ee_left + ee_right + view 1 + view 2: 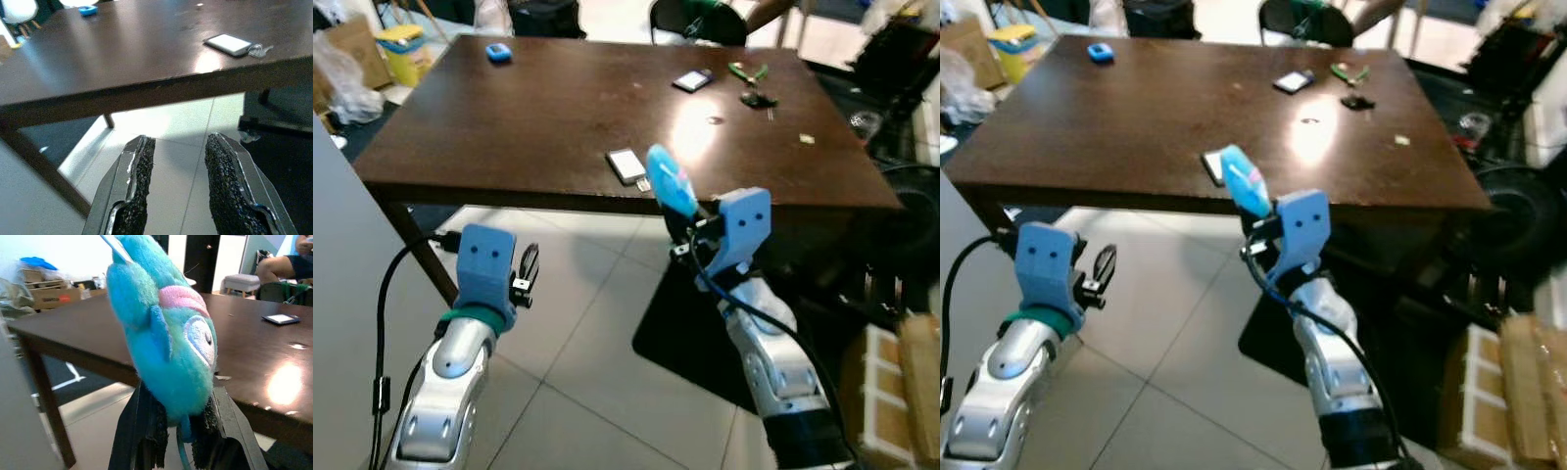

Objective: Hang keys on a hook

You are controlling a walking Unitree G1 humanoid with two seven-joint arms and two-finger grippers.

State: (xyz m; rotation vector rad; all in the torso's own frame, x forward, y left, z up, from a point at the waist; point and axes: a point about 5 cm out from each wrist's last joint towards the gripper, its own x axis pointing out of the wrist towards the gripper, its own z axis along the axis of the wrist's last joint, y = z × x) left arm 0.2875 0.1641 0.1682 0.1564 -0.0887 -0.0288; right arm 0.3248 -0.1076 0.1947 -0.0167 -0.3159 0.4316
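While the head views take in both arms before the dark brown table point(558, 117), the right wrist view brings the held thing close: a plush fish keychain point(161, 333), turquoise fuzz with a pink stripe and a stitched white eye. The right tool point(690, 230) is clamped on its lower end, holding it upright just off the table's near edge, at about 5 o'clock from the white phone point(626, 164). The left wrist view catches a small metal key ring point(259, 49) lying against that phone, hard to make out from the head.

Down at 7 o'clock the left tool point(527, 269) hangs over pale floor tiles point(568, 323), its rough black fingers point(139, 186) apart and gripping nothing.

The table top is smooth and glossy, with a bright glare patch. Farther across lie a small blue object point(498, 52) at 11 o'clock, a dark flat device point(692, 80), and green-handled pliers point(746, 71) at 1 o'clock. Cardboard boxes point(901, 392) stand at 4 o'clock, and a seated person's knee point(279, 269) shows beyond the table.
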